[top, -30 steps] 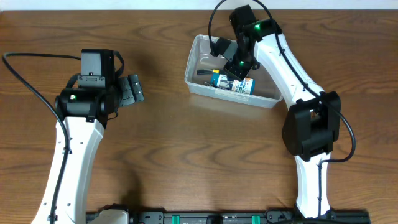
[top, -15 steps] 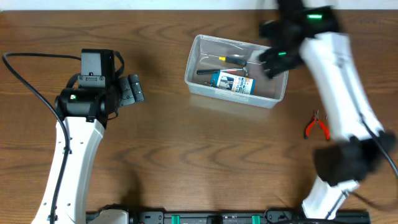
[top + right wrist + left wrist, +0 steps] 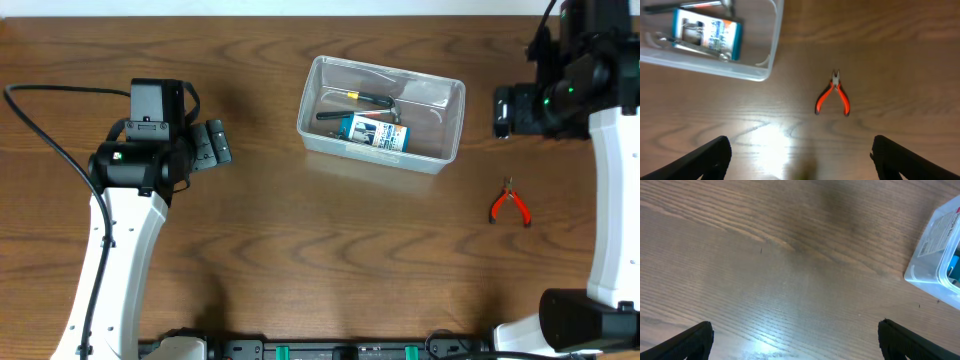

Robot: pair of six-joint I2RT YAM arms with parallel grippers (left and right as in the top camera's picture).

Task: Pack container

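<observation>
The clear plastic container stands at the table's back centre. Inside it lie a blue-and-white box and a black-handled tool. My right gripper hovers open and empty just right of the container, above bare wood. In the right wrist view the container with the box is at upper left, and red-handled pliers lie ahead of the open right gripper. My left gripper is open over bare table far left; its wrist view catches the container's corner beyond the left gripper.
The red pliers lie on the wood at the right, below the right gripper. Black cables trail from both arms. The wooden table stretches wide between the arms.
My right gripper left the container, swung right past its edge and opened; the blue-and-white box stays inside. The pliers came into sight. The left arm has not moved.
</observation>
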